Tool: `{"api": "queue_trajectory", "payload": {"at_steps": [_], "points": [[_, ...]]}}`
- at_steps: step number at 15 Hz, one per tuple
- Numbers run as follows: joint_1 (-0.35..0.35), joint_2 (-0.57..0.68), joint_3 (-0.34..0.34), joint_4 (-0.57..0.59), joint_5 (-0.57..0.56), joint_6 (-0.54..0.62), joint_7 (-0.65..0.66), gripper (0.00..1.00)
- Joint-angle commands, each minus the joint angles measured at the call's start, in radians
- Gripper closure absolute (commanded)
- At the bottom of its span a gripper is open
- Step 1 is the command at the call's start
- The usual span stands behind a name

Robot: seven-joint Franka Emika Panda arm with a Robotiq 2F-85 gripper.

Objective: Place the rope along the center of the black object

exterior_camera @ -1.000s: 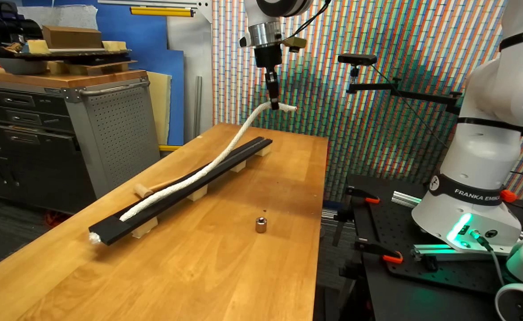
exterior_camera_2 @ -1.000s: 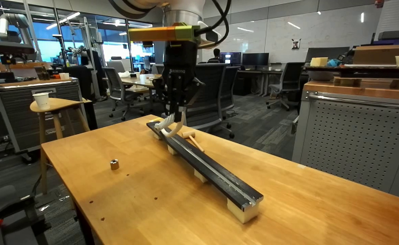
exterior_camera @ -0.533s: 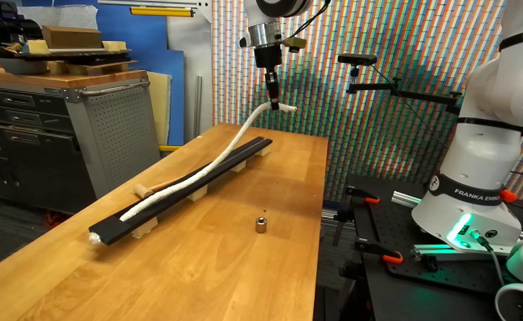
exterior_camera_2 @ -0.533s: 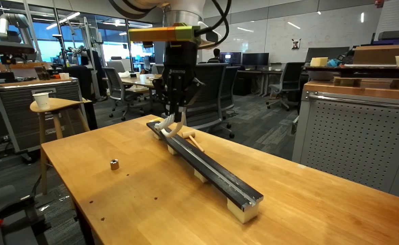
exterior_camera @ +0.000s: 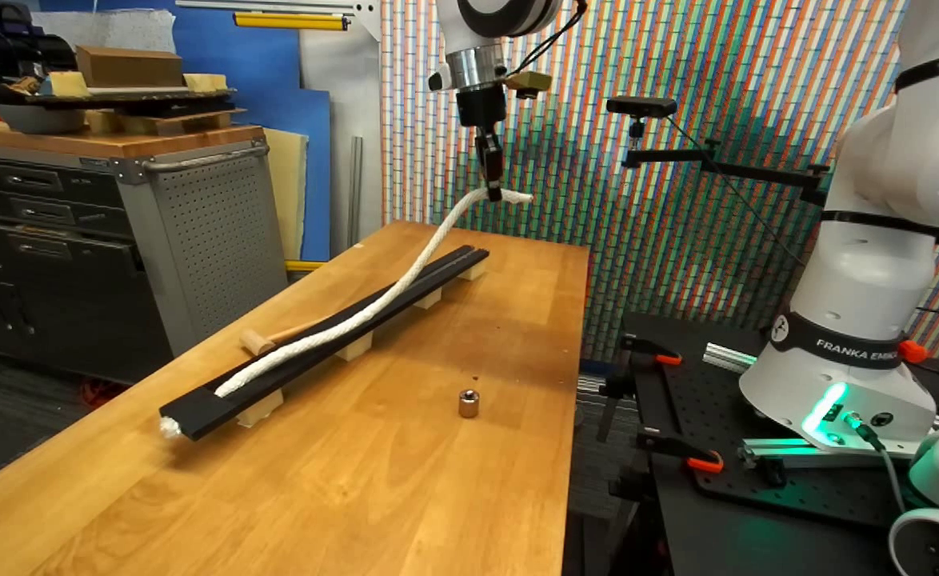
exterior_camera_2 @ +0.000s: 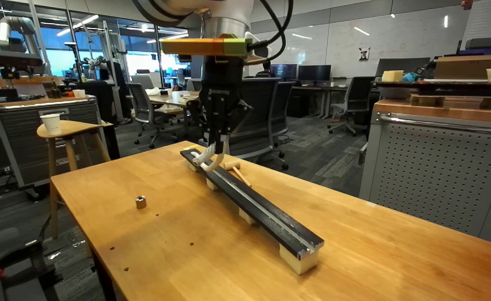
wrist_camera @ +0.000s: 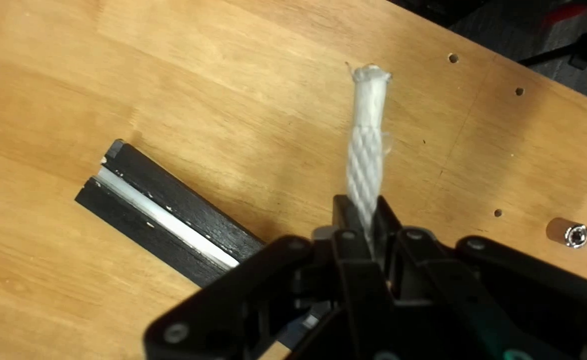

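Pinching: the thick white braided rope (wrist_camera: 366,155) is held near one end by the black metal gripper (wrist_camera: 363,206), which is pressed together on it above the honey-coloured wooden tabletop (exterior_camera: 421,496).
Free tail: a short length of rope is seen jutting past the gripper.
Hanging stretch: from the gripper, the rope is curved down through the air to the long narrow straight black rail (exterior_camera_2: 251,202).
Laid stretch: in an exterior view, the rope's lower part is seen rested lengthwise on the rail, its end seen at the rail's end; how deeply it is seated in the pale central groove (wrist_camera: 173,222) cannot be told.
Cream-coloured blocks (exterior_camera_2: 299,259): set under the rail, by which it is held off the tabletop.
Pale wooden mallet (exterior_camera_2: 231,166): laid just beside the rail.
Small shiny metal cylinder (wrist_camera: 568,233): stood on the tabletop, well apart from the rail.
Grey metal cabinet with perforated side (exterior_camera: 205,232): seen beyond the tabletop in both exterior views.
White cup (exterior_camera_2: 52,124): set on a wooden stool (exterior_camera_2: 78,126).
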Motion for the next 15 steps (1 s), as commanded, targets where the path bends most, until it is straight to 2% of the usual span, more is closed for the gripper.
{"api": "queue_trajectory", "payload": {"at_steps": [1,7,10,15], "points": [[-0.024,-0.003,0.003,-0.018,-0.01,0.039,-0.21,0.97],[-0.065,0.062,-0.012,0.002,-0.036,0.113,-0.541,0.97],[-0.084,0.112,-0.019,0.04,-0.067,0.178,-0.589,0.97],[-0.089,0.187,-0.028,0.045,-0.158,0.423,-0.544,0.97]]}}
